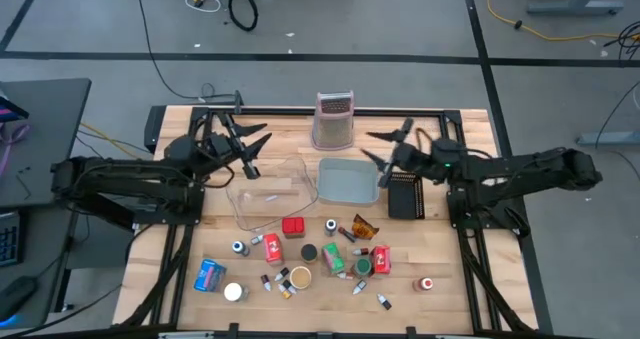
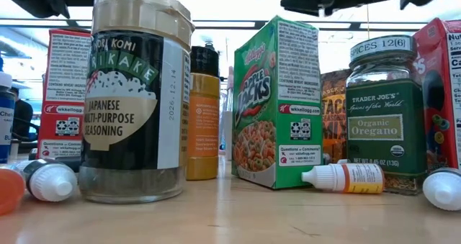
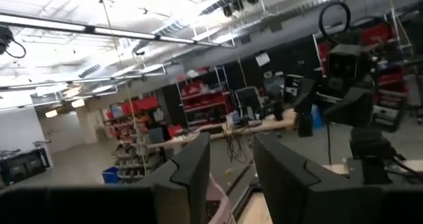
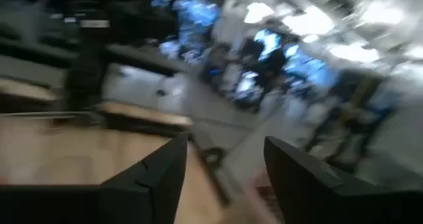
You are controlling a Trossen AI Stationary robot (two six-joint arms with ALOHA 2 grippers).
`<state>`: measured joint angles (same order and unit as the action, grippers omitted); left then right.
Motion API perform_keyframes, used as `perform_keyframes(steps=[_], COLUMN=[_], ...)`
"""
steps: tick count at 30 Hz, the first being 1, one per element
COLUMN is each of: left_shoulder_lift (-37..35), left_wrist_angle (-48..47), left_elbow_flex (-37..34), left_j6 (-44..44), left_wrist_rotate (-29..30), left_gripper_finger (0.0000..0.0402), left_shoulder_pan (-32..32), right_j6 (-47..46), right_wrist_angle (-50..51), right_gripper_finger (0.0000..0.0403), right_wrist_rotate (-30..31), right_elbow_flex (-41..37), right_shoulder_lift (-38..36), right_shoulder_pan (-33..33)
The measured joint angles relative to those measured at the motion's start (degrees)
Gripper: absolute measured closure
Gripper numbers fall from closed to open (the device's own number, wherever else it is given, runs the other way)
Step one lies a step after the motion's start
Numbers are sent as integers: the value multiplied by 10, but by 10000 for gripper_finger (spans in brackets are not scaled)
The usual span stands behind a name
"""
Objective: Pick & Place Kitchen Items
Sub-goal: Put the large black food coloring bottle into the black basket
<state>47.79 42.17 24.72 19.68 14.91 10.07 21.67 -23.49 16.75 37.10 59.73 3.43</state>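
The kitchen items lie scattered on the near half of the wooden table: a red packet (image 1: 293,226), a blue packet (image 1: 209,275), a green packet (image 1: 333,259), a second red packet (image 1: 380,260), and small jars and bottles. The low view shows a furikake jar (image 2: 137,93), a green cereal box (image 2: 276,100) and an oregano jar (image 2: 385,114) standing upright. My left gripper (image 1: 255,147) is open and empty above the table's far left, and its wrist view (image 3: 231,178) also shows it open. My right gripper (image 1: 372,147) is open and empty at the far right, and it also shows in its wrist view (image 4: 225,178).
A clear tray (image 1: 268,191), a grey tray (image 1: 347,179) and a black tray (image 1: 405,194) lie mid-table between the arms. A tall metal grater (image 1: 335,119) stands at the far edge. A dark frame runs around the table's rim.
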Motion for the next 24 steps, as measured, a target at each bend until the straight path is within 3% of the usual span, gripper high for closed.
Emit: perform_keyframes(steps=[5, 9, 13, 16, 24], left_shoulder_lift=[0, 0, 0, 2, 2], left_wrist_angle=[-72, -168, -253, -260, -261], left_elbow_flex=[27, 60, 87, 93, 93], left_j6=[-26, -63, -76, -67, -62], left_wrist_rotate=[-49, -112, -186, -214, -188], left_gripper_finger=[276, 276, 276, 276, 276], left_shoulder_pan=[0, 0, 0, 0, 0], right_j6=[-49, -40, -34, -37, -32], right_wrist_angle=[96, 105, 107, 107, 64], right_gripper_finger=[172, 175, 179, 179, 179], right_wrist_rotate=[-108, -172, -177, -177, -178], right_elbow_flex=[55, 72, 84, 86, 86], right_shoulder_lift=[43, 78, 103, 112, 113], right_shoulder_pan=[5, 4, 5, 5, 5])
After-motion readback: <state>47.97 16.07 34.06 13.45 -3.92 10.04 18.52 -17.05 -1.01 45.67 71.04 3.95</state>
